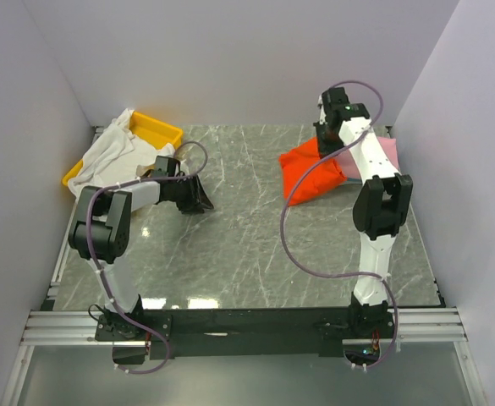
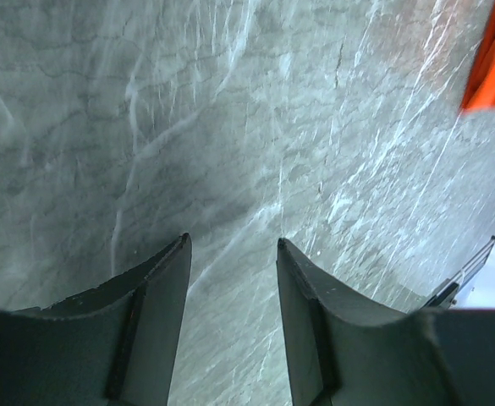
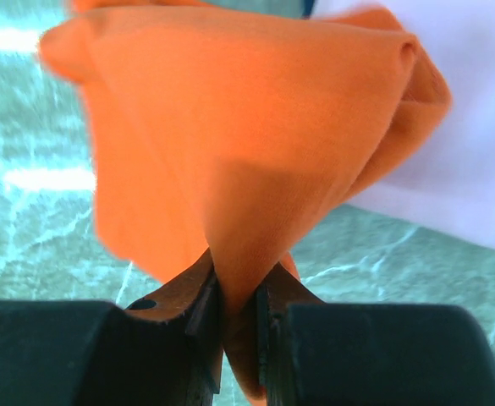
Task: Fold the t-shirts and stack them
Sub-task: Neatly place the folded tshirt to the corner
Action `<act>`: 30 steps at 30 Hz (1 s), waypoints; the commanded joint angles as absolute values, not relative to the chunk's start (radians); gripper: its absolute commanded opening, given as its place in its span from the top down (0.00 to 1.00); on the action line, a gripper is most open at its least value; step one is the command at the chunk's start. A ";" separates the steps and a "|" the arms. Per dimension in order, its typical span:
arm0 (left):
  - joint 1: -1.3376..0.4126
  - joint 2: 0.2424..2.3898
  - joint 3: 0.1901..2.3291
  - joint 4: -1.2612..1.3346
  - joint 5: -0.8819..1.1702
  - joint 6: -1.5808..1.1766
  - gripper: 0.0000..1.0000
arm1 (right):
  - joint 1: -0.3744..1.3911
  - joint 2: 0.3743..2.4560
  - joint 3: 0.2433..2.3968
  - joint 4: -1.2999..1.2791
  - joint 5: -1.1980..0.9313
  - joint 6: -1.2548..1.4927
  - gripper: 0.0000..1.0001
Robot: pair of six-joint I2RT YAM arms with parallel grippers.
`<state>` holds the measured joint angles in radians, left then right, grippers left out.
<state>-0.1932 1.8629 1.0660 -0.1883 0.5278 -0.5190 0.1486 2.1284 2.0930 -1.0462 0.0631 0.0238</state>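
Pinching orange-red t-shirt (image 3: 247, 144) midfold: right hand (image 3: 239, 292)

orange-red t-shirt (image 1: 309, 176): bright and hanging folded, upper right of centre in the top view. One fold is drawn up and pinched between the closed jaws of the right gripper (image 3: 239, 296).
pale pink t-shirt (image 1: 388, 152): lies low at the right edge of the orange-red t-shirt, touching it. It is partly hidden, so its shape is unclear.
white t-shirt (image 1: 112, 152): rumpled and unfolded, in the upper left of the top view, well apart from the other two.
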 commanded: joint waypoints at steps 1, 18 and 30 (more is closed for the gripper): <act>-0.192 1.810 1.040 -0.181 0.512 -0.523 0.49 | 0.130 2.100 2.192 -1.094 0.075 0.018 1.00; -0.193 1.775 1.005 -0.187 0.508 -0.525 0.48 | 0.037 2.106 2.430 -1.115 -0.120 0.066 1.00; -0.193 1.775 0.986 -0.192 0.508 -0.528 0.49 | -0.084 2.128 2.451 -1.068 -0.345 0.028 1.00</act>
